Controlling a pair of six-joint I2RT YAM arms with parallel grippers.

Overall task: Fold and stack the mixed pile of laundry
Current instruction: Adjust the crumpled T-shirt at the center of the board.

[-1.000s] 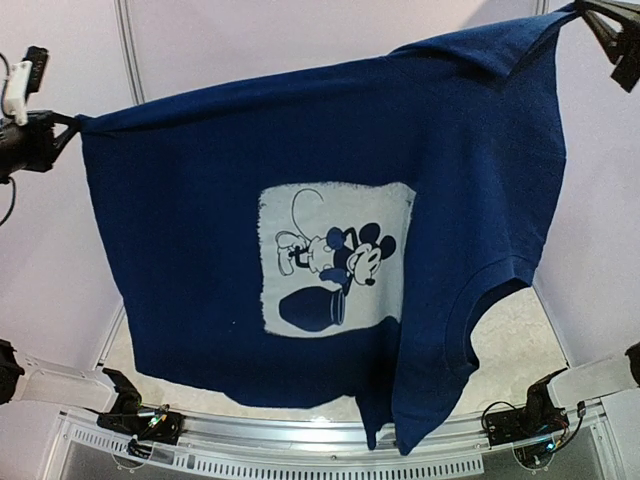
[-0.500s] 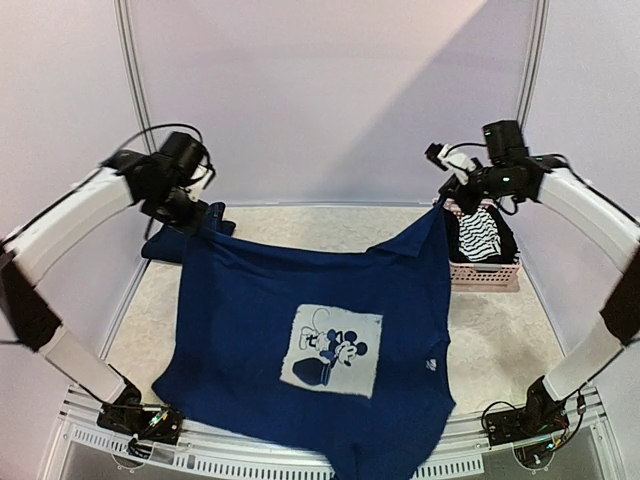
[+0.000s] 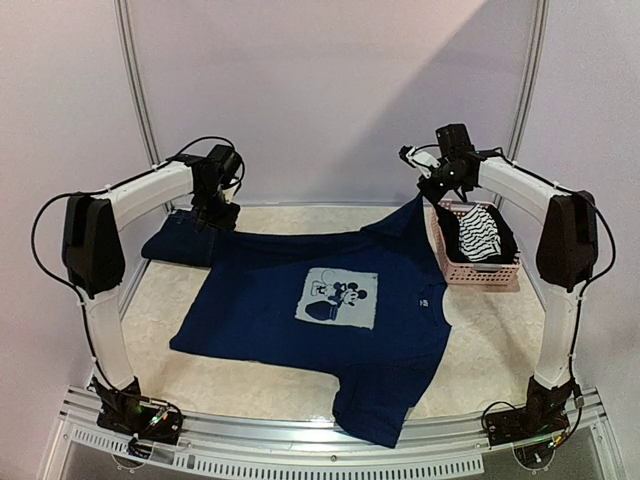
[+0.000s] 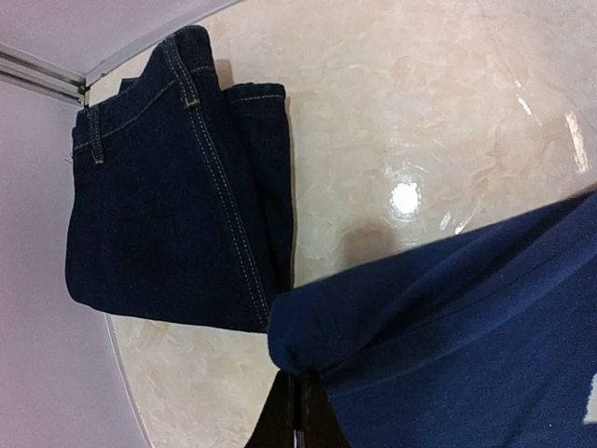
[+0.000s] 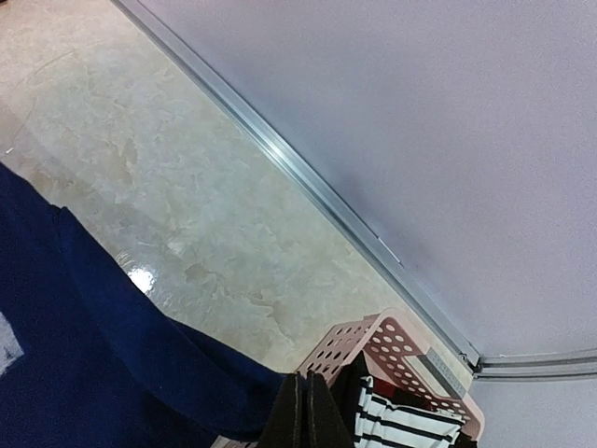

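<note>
Top external — T-shirt (image 3: 260, 300) sleeve at near edge of table (image 3: 500, 335)

Our two arms arched high, both tools pinched shut

Our left arm (image 3: 140, 188) rises upright from its base, bends at a raised elbow and runs its forearm inward and away from us, wrist dipped so the left tool (image 3: 214, 222) points down. Our right arm (image 3: 520, 185) mirrors it (its wrist sits a touch higher), with the right tool (image 3: 424, 196) angled down and inward. In both wrist views our dark fingers (image 4: 280, 425) lie pressed together with no gap, each pair nipping an edge of the navy T-shirt (image 3: 270, 300).
</note>
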